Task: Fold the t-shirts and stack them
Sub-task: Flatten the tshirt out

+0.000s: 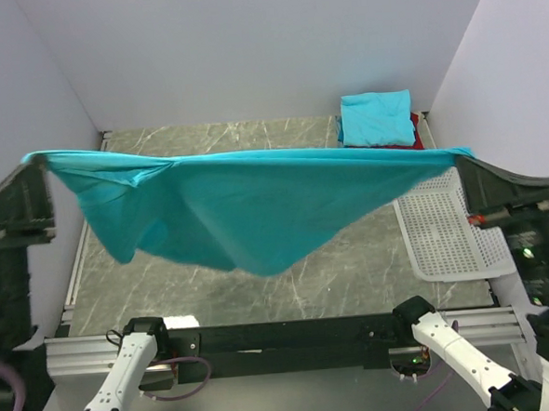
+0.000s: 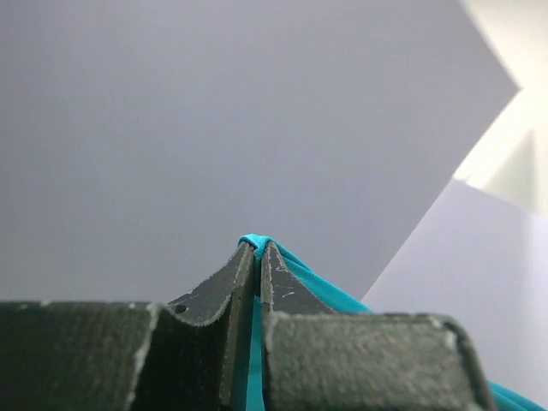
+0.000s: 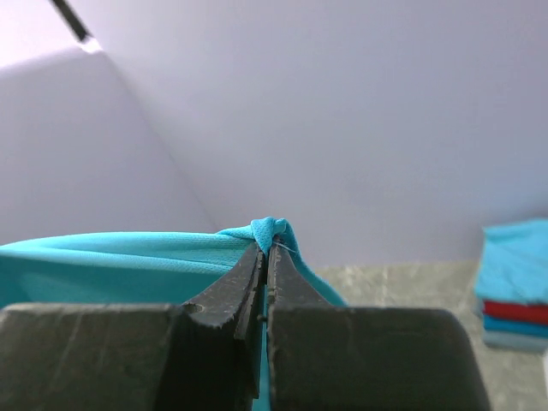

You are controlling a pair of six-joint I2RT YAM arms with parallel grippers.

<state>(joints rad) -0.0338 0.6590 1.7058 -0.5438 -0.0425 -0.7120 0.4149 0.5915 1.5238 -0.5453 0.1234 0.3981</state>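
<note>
T-shirt (image 1: 247, 207) is hanging stretched between left gripper (image 2: 257, 250) and right gripper (image 3: 267, 248), both clamping corners tight; I'd be lowering it evenly, staying taut.

The black two-finger right gripper (image 3: 266, 250) pinched a bunched edge of a teal cloth t-shirt (image 3: 111, 257), which stretched away to the left. At far right, on the grey marbled table (image 3: 402, 287), sat a stack of folded t-shirts (image 3: 516, 282): turquoise on top, red beneath, then blue. A pale wall (image 3: 342, 103) stood behind.
</note>
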